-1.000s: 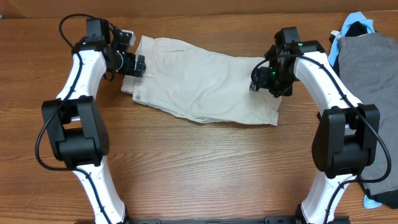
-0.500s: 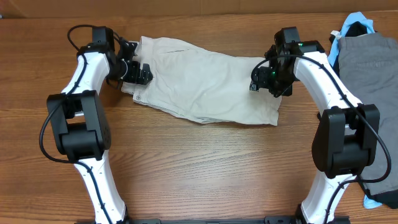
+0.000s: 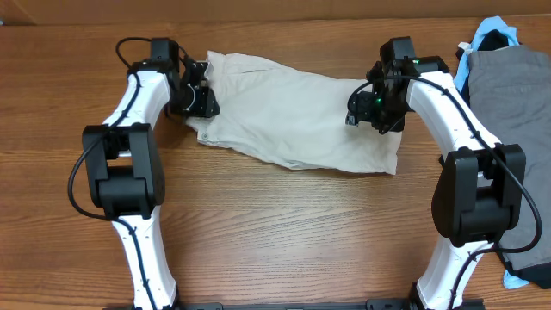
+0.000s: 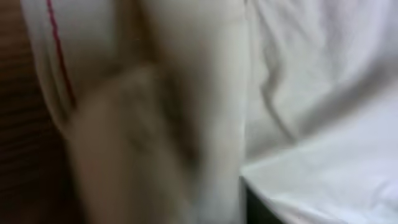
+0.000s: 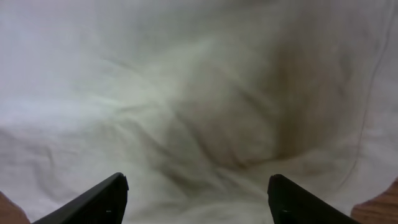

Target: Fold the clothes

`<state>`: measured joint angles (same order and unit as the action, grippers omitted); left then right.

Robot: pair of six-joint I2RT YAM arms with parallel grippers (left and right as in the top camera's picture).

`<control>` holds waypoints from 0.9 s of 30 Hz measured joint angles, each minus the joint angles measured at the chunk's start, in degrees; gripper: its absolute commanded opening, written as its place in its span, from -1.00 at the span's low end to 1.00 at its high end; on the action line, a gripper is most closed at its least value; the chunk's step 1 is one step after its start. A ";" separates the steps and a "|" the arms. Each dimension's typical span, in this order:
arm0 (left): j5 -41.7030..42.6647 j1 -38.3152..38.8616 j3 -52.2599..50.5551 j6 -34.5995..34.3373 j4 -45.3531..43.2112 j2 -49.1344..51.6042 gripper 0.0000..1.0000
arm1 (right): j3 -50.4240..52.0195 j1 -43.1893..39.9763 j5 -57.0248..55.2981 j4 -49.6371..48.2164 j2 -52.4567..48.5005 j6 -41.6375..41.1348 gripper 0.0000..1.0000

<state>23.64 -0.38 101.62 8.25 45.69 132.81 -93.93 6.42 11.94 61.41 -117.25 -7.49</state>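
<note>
Brown wood-grain desk [image 3: 284, 224] fills the scene, and the pale beige shorts [image 3: 293, 120] lie spread flat across its far middle, 1 short end toward the robot's left and the other toward its right, the cloth slanting slightly nearer on the right side. At the left end the left hand [image 3: 200, 96] sits right on the edge of the cloth. Its wrist view is badly blurred: pale folds fill nearly all of it, with a thin red line on a pale strip at the upper left and dark wood at the left edge. Only one dark fingertip shows there, partly hidden by cloth, so whether this hand has closed on the cloth I cannot tell. Over the right end hangs the right hand [image 3: 366, 110], spread wide: its 2 black fingertips [image 5: 93, 199] stand far apart at the bottom of its wrist view, wrinkled cloth spanning the space between them, nothing pinched. Whether the tips touch the cloth is unclear. Well apart, beyond the right arm at the desk's right edge, lies a grey garment [image 3: 508, 86] with light blue cloth [image 3: 495, 27] at its far end.
</note>
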 measured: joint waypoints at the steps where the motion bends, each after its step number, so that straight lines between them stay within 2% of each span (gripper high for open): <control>1: 0.24 0.02 0.15 -0.28 0.07 0.02 -0.92 | 0.00 0.00 0.33 -0.20 0.00 0.02 0.40; 3: 0.61 0.02 0.33 -0.79 0.55 0.00 -0.92 | -0.02 0.00 1.42 -0.24 0.00 0.04 0.24; 6: 0.92 0.04 1.07 -1.27 3.34 0.02 -0.92 | -0.07 0.00 3.87 -0.15 0.00 0.04 -0.31; 9: 1.07 -0.17 2.78 -1.55 9.70 -0.02 -0.92 | -0.57 0.00 6.86 -0.22 0.09 0.09 -0.92; 14: 0.33 -1.22 6.71 -1.03 20.52 -1.86 -0.92 | -0.94 0.00 10.82 -0.33 1.62 -0.35 -0.92; 18: -3.63 -1.64 10.45 -0.61 26.49 -6.47 -0.92 | -1.16 0.00 12.13 -0.33 2.01 -0.37 -0.92; 27: -8.26 -1.60 13.57 -0.37 27.93 -16.55 -0.92 | 0.90 0.00 13.20 -3.32 2.01 -1.14 -0.92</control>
<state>15.38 -1.98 115.20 7.88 73.63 116.27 -93.03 6.42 25.15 58.08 -115.24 -8.62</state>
